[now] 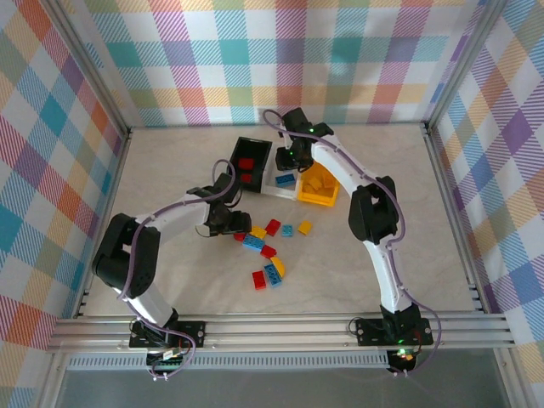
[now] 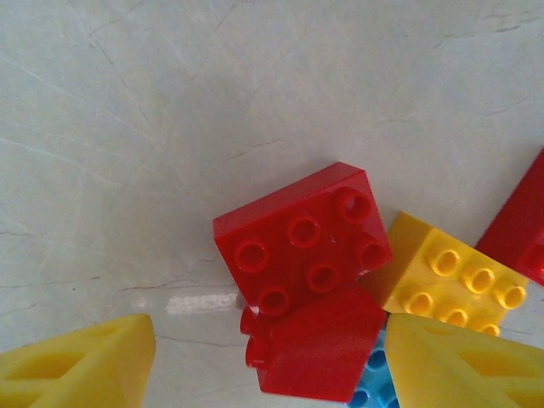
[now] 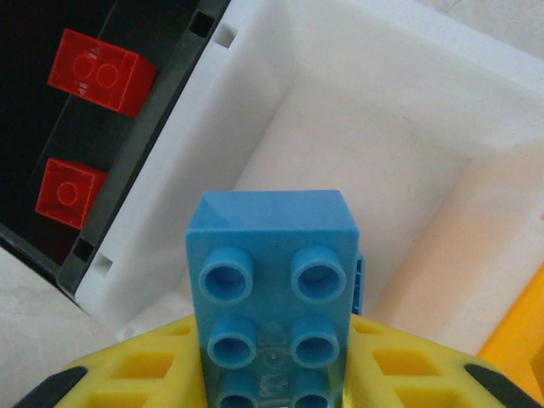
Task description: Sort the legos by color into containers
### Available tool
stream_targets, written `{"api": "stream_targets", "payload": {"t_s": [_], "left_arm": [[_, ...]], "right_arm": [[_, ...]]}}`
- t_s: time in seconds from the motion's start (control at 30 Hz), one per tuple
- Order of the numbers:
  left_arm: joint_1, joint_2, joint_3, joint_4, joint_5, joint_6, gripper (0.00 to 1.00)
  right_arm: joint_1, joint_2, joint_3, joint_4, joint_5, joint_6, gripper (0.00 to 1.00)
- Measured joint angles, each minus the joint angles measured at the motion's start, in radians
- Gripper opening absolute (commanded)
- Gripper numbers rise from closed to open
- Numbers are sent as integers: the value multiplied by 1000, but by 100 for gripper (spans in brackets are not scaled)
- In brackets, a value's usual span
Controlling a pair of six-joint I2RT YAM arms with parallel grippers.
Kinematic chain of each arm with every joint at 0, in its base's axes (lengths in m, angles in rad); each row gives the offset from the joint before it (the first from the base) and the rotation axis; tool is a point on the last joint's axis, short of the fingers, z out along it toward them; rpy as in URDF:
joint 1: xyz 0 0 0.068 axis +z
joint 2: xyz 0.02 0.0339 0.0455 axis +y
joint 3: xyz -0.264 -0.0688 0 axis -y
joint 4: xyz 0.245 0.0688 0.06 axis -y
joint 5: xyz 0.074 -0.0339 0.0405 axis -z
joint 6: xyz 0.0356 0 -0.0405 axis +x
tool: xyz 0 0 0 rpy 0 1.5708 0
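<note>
Hovering over the white bin [image 3: 340,102], the right gripper [image 1: 286,160] holds a blue brick [image 3: 272,289] between its yellow fingers, jaws now opening. It seems positioned so the piece drops into the middle container rather than the black bin [image 3: 25,119] just to the left, where two red bricks [image 3: 100,72] lie, or the yellow bin [image 1: 327,197] on the right. Nearer the arms' bases, the left gripper [image 2: 272,361] hangs low over the loose pile on the table [image 2: 170,102], its fingers spread wide and gripping nothing. Between them sits a red brick [image 2: 302,238], touching a second red piece [image 2: 314,348] and a yellow brick [image 2: 450,276]; the open stance looks meant to straddle it for a pick. More bricks in all three colours lie unsorted on the near side of the bins.
</note>
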Motion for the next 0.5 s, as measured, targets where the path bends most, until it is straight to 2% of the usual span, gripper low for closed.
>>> {"api": "stream_targets", "payload": {"t_s": [0.17, 0.23, 0.33, 0.5], "left_arm": [[-3, 35, 20, 35, 15, 1, 66], [-3, 63, 23, 45, 13, 3, 64], [-3, 85, 23, 49, 13, 3, 62], [-3, 88, 23, 47, -1, 4, 54]], "right_arm": [[0, 3, 5, -9, -16, -3, 39], [0, 3, 7, -10, -21, -4, 45], [0, 3, 7, -10, -26, -7, 64], [0, 3, 6, -9, -29, -11, 66]]}}
